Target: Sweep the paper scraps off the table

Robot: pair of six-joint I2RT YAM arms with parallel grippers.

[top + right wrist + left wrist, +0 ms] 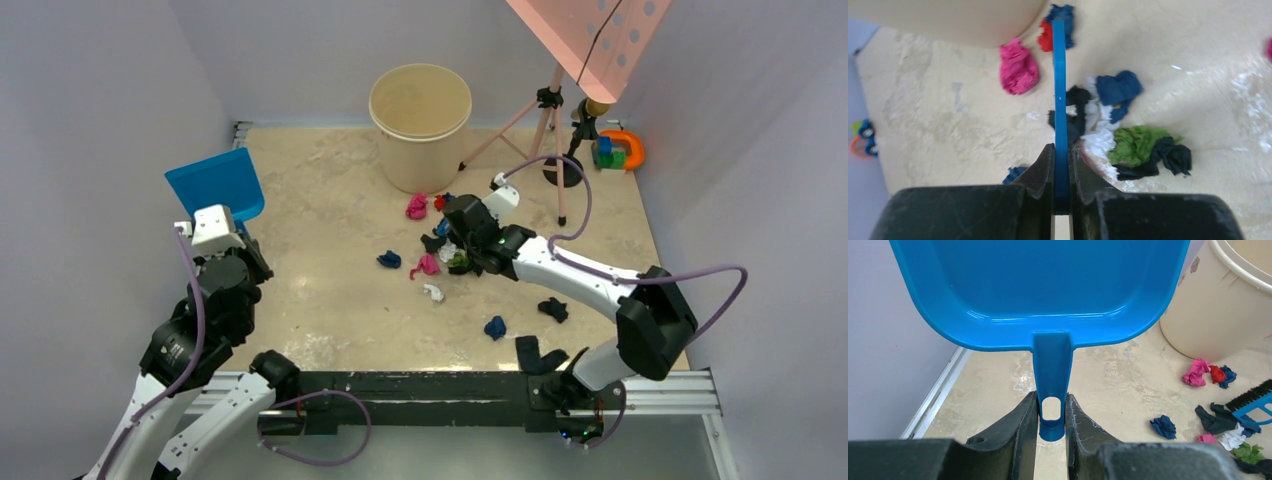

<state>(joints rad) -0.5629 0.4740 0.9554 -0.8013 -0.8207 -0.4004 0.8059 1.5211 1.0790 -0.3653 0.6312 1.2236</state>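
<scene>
My left gripper [222, 228] is shut on the handle of a blue dustpan [215, 185], held at the table's left; the pads clamp the handle [1052, 412]. My right gripper [462, 225] is shut on a blue brush handle [1059, 85], over a cluster of paper scraps mid-table. Beside the brush lie pink [1018, 70], red [1046, 36], dark blue [1120, 87], white [1100, 140], green [1138, 145] and black [1173, 157] wads. Other scraps lie scattered on the beige table [320, 200]: blue [389, 259], white [433, 292], blue [495, 327], black [552, 309].
A cream bucket [420, 125] stands at the back centre, close to the scraps. A tripod [548, 110] with a pink perforated panel stands at the back right. Coloured toy blocks with an orange ring [620, 150] sit in the back right corner. Walls enclose the table.
</scene>
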